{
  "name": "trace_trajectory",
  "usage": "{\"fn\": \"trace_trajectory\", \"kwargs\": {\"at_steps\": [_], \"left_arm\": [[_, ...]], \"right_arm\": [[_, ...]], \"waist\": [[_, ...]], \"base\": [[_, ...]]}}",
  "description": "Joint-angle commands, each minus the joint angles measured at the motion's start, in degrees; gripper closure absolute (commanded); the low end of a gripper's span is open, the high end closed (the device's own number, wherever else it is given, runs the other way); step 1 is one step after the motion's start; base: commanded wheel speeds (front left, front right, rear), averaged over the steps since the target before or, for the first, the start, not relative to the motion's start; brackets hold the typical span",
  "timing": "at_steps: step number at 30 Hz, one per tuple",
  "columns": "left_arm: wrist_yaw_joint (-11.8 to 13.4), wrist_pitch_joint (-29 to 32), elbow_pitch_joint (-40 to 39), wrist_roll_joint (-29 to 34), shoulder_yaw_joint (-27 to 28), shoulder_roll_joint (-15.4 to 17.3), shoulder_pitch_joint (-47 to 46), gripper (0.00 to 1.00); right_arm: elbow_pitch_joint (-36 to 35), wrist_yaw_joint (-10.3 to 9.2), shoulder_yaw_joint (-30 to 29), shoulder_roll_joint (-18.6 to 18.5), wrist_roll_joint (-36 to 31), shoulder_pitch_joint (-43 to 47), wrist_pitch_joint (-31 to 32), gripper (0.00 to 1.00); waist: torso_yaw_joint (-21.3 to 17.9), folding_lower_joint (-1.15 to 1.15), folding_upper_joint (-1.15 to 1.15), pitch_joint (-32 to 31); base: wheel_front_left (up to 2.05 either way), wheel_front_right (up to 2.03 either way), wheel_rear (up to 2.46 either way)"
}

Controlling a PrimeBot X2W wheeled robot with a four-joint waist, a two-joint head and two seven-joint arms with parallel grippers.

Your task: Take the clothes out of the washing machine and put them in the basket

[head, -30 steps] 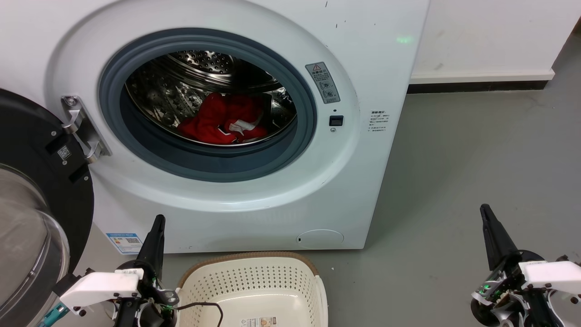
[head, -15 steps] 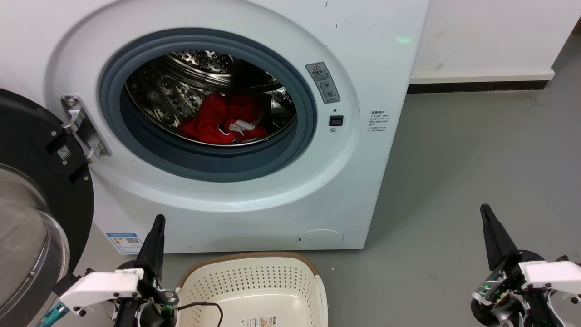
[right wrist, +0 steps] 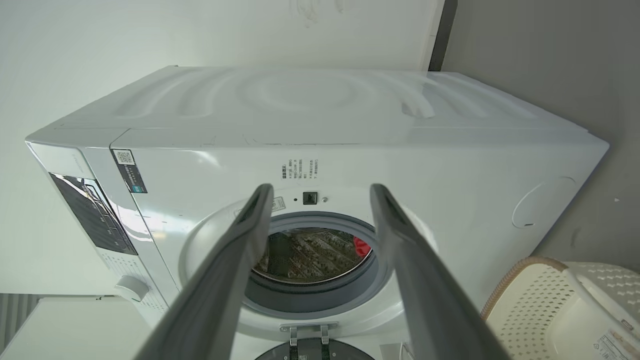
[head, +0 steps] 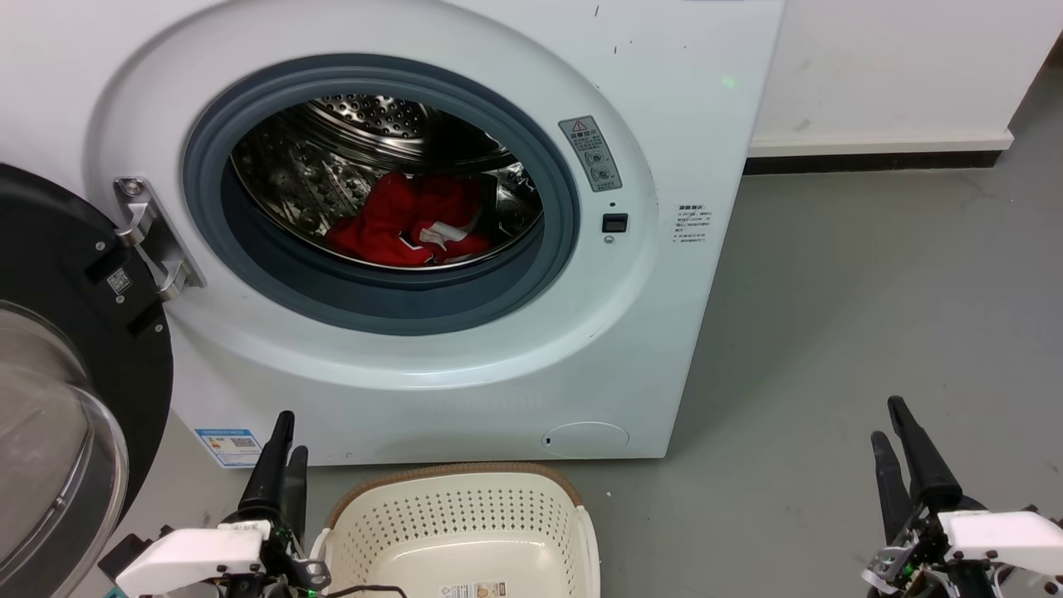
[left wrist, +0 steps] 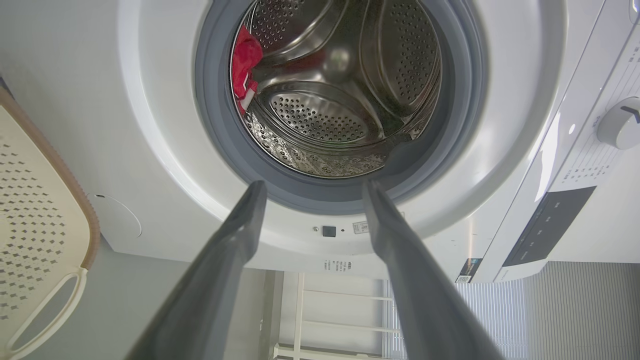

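Clothes (head: 399, 226): red heap low in the drum, near 6 o'clock of the washer (head: 664, 349) opening. Basket (head: 465, 507) on the floor below. Left claw (head: 291, 436) at 7 o'clock, right claw (head: 887, 419) at 4 o'clock, both parted, holding nothing. Suggest entering above the grey seal (head: 382, 307), pinching a thick fold, then lifting clear of the lip.

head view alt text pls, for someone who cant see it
A white washing machine stands with its door open at the left and red clothes lying in the steel drum. A cream basket sits on the grey floor in front, with the left gripper and right gripper, both open, low at either side.
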Motion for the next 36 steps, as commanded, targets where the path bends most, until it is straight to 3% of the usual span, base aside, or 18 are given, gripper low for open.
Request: {"fn": "trace_trajectory", "kwargs": {"at_steps": [1, 15, 29, 36], "left_arm": [[0.00, -0.75, -1.13, 1.09, 0.03, 0.11, -0.18, 0.00], [1.49, -4.02, -2.68, 13.41, 5.74, 0.13, -0.20, 0.00], [8.72, -7.05, -13.42, 30.09, 5.68, 0.15, 0.83, 0.00], [10.41, -8.41, -17.40, 37.39, 3.22, 0.16, 2.14, 0.00]], "right_arm": [[-1.01, 0.00, -0.17, -0.09, -1.50, -0.07, -0.77, 0.00], [-2.63, 0.00, -3.26, -0.08, -18.25, 0.44, -4.03, 0.00], [-11.44, 0.00, -1.45, -0.07, -42.30, 0.98, -7.09, 0.00], [-15.21, 0.00, 1.02, -0.06, -53.64, 1.81, -8.44, 0.00]], "waist": [[-0.01, 0.00, 0.00, -0.05], [-0.17, 0.00, 0.00, -0.34], [-0.29, 0.00, 0.00, -0.26], [-0.42, 0.00, 0.00, -0.35]], "base": [[0.00, 0.00, 0.00], [0.00, 0.00, 0.00], [0.00, 0.00, 0.00], [0.00, 0.00, 0.00]]}}
